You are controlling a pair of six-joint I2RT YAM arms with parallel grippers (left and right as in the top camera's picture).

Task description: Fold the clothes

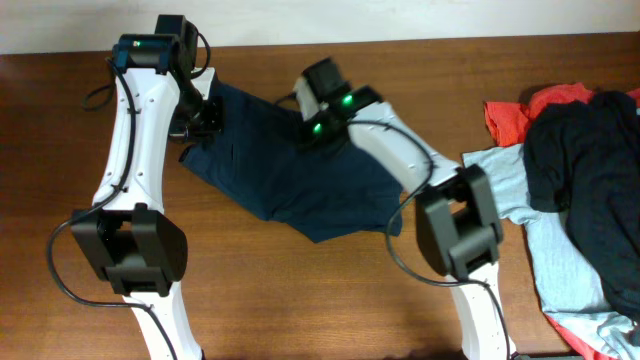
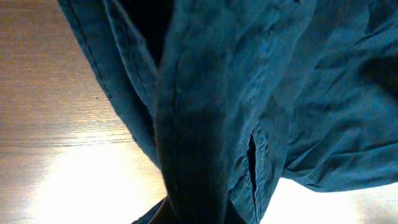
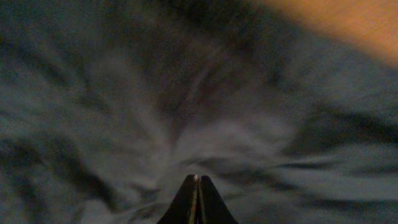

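The dark navy shorts (image 1: 290, 185) lie spread and rumpled on the wooden table (image 1: 300, 300), between the two arms. My left gripper (image 1: 205, 115) is at their far left edge. In the left wrist view a thick fold of the shorts (image 2: 211, 93) rises from the jaws and hides the fingers, with the cloth lifted off the table. My right gripper (image 1: 312, 128) is at the far middle edge. In the right wrist view its fingers (image 3: 197, 178) are shut empty above the cloth (image 3: 124, 93), and wrinkles show beyond the tips.
A pile of other clothes lies at the right edge: a red garment (image 1: 510, 115), a black garment (image 1: 590, 170) on top, and a light blue T-shirt (image 1: 560, 260) under them. Both arm bases stand at the near side.
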